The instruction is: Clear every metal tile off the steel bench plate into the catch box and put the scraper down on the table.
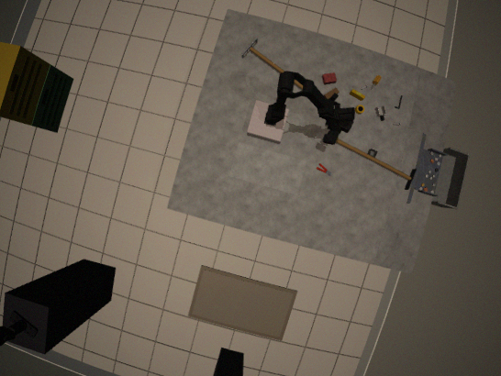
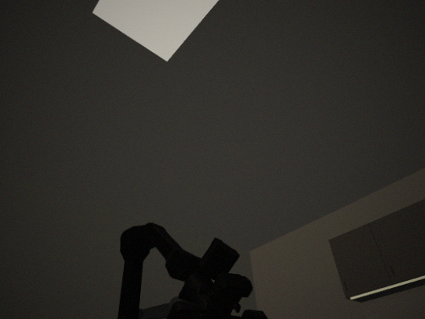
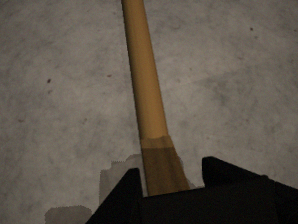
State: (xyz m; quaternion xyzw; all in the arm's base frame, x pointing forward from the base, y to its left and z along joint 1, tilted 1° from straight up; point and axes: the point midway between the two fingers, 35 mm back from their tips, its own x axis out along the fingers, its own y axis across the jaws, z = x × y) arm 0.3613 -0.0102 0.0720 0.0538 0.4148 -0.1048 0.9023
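Observation:
The long scraper (image 1: 376,160) (image 3: 145,75) has a wooden handle running from my gripper to a dark blade beside the steel bench plate (image 1: 419,173). My gripper (image 1: 330,137) (image 3: 171,172) is shut on the dark grip block at the scraper's near end; the fingers hide part of the block. Several small tiles, white, orange and dark, lie on the plate. The dark catch box (image 1: 456,179) stands at the plate's far end. The exterior view shows only the arm's dark outline, its fingers not distinguishable.
A second long-handled tool (image 1: 267,60) passes under the arm. A red block (image 1: 329,78), yellow block (image 1: 357,94), yellow ring (image 1: 360,109) and small tools lie beyond the scraper. Red-handled pliers (image 1: 322,169) and a small dark square piece (image 1: 372,152) lie near the handle.

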